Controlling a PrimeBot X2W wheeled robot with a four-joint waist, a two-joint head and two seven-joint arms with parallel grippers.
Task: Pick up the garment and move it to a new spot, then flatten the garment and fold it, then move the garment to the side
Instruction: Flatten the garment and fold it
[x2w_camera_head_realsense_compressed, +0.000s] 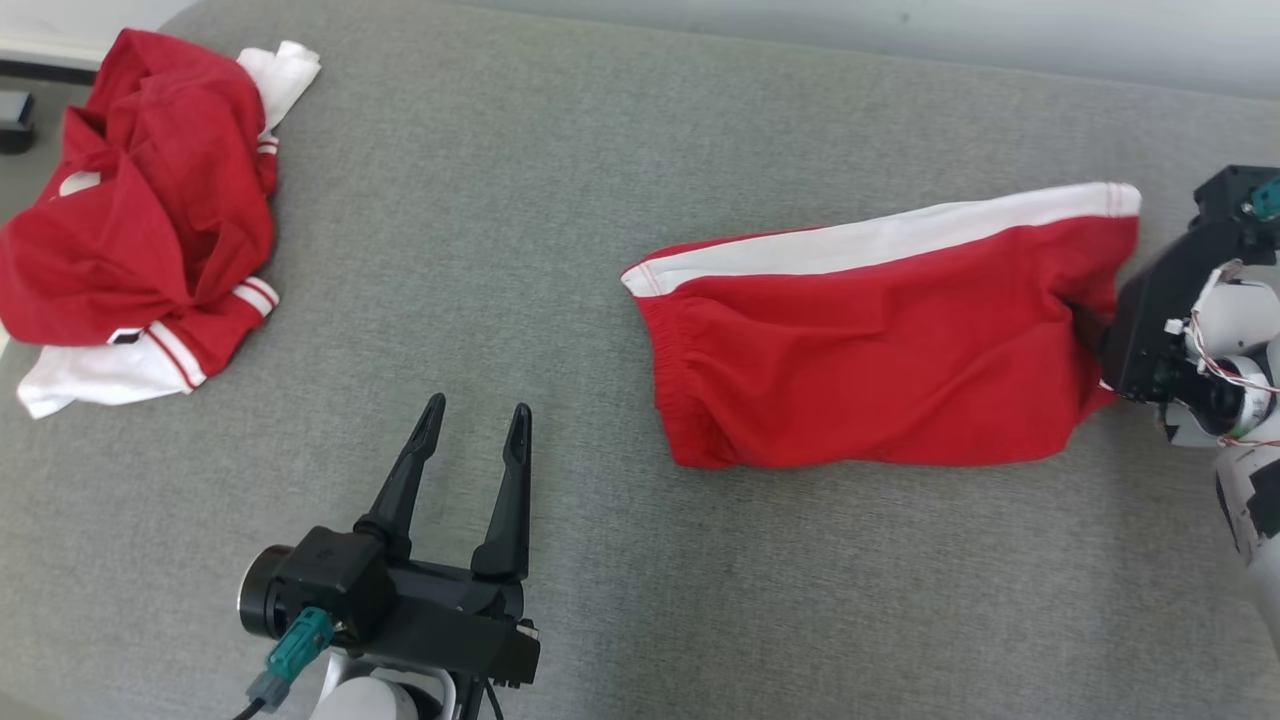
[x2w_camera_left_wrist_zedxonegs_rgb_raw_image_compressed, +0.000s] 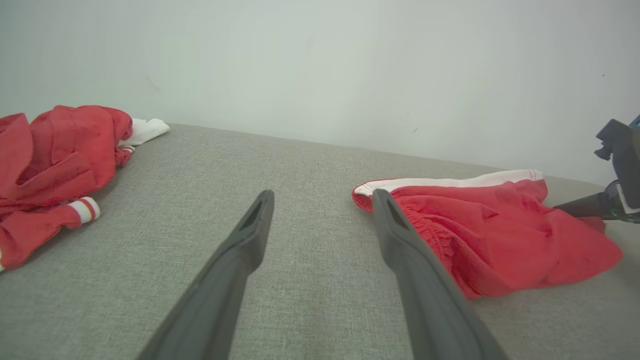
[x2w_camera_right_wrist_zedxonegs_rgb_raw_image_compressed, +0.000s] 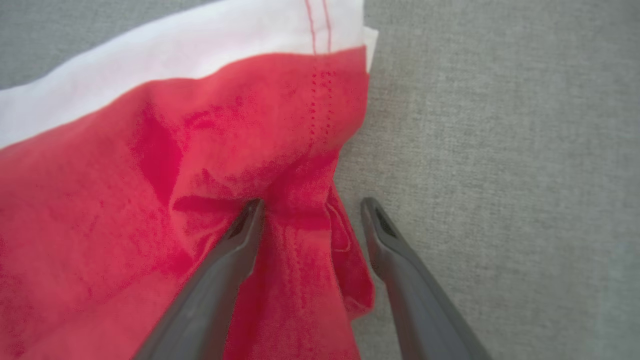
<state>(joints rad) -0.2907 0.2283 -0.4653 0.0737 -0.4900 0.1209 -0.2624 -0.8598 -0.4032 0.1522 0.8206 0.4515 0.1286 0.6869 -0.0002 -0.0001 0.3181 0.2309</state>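
Folded red garment (x2w_camera_head_realsense_compressed: 880, 350) lies at 3 o'clock on the grey surface (x2w_camera_head_realsense_compressed: 560, 200). Right gripper (x2w_camera_right_wrist_zedxonegs_rgb_raw_image_compressed: 312, 205), jaws apart, straddles its hem; left gripper (x2w_camera_head_realsense_compressed: 478, 407) hovers, spread, at 7 o'clock. Likely next: clamp the hem and drag it aside.

A grey woven fabric surface (x2w_camera_head_realsense_compressed: 540, 180) carries two pieces of clothing, well apart. Red shorts (x2w_camera_head_realsense_compressed: 880, 350) with a white side stripe lie flat and folded towards its right side. Their gathered waistband faces the middle, and the stripe runs along the far side. A crumpled red and white garment (x2w_camera_head_realsense_compressed: 140, 200) sits heaped by the far left corner, white parts sticking out.
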